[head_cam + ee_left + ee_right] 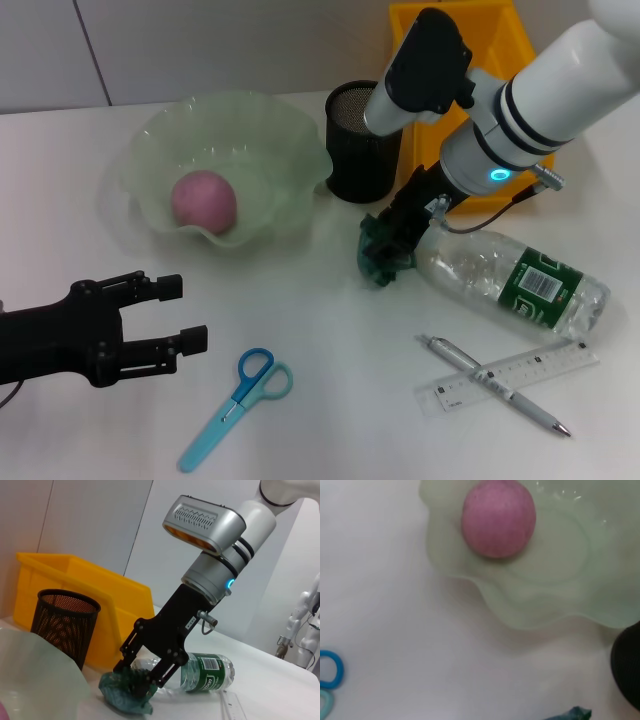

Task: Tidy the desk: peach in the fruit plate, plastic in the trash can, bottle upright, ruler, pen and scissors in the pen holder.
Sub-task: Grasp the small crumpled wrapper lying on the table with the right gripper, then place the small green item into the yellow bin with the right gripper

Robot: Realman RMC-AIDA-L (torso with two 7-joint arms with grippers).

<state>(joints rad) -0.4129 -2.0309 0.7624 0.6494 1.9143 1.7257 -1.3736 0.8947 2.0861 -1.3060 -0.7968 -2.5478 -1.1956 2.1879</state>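
Right end effector (385, 255) down on bench (330, 400), closing on green plastic (127, 692) just beside lying bottle (515, 280); left end effector (180, 315) released, hovering near scissors (235, 395); peach (203, 200) in fruit plate (280, 130).

The yellow bin (455, 25) is cut off by the head view's top edge and largely hidden behind the right arm. In the right wrist view, the scissors (327, 680) are cropped to their handle loops, and only a tip of the green plastic (572, 713) is seen. The bottle's neck (430, 250) is partly masked by the right gripper (395, 245).
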